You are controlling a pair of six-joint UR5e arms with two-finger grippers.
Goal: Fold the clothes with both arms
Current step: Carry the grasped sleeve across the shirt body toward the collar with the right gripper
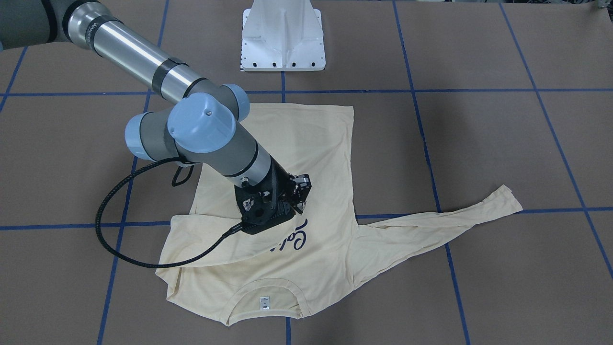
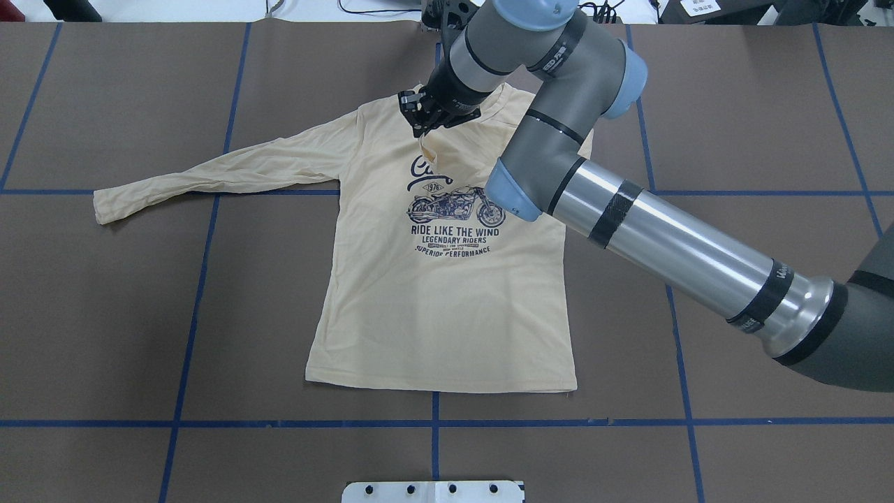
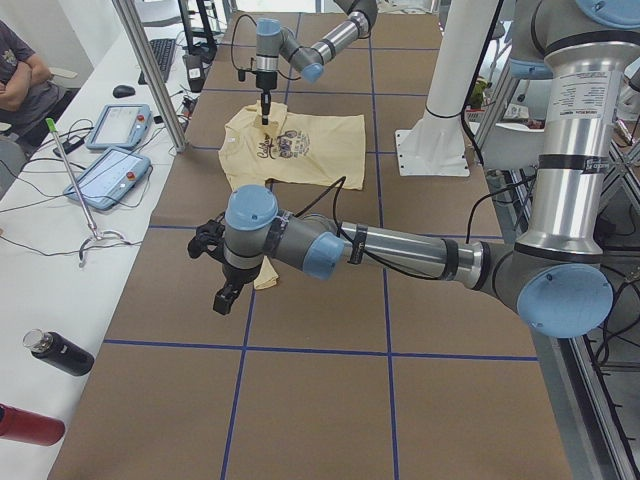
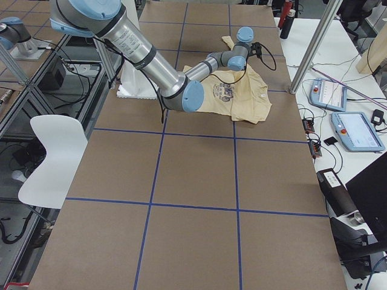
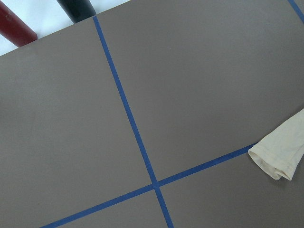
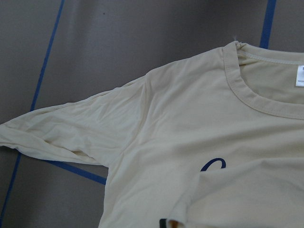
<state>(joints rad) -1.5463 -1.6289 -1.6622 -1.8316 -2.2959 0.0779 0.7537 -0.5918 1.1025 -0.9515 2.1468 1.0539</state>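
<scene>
Fabric of the shirt lies print-side up and mostly flat on the table, hem toward the robot and collar on the far side. The right gripper is held well above the chest just below the collar, at the top of the print. One sleeve is folded in across the chest, and its end covers most of the print's top word. A small ridge of that cloth rises into the right gripper, which seems to pinch it.

The other sleeve stretches flat to the robot's left. Its cuff lies just beside the left gripper, which hangs above bare table, apart from the cloth. That gripper shows only in the left side view, so whether it is spread or closed cannot be told.

The right arm hides the folded sleeve's shoulder in the overhead view. A black mount and cable cover the right fingers in the front view. The right wrist view catches only a dark tip at its bottom edge.
</scene>
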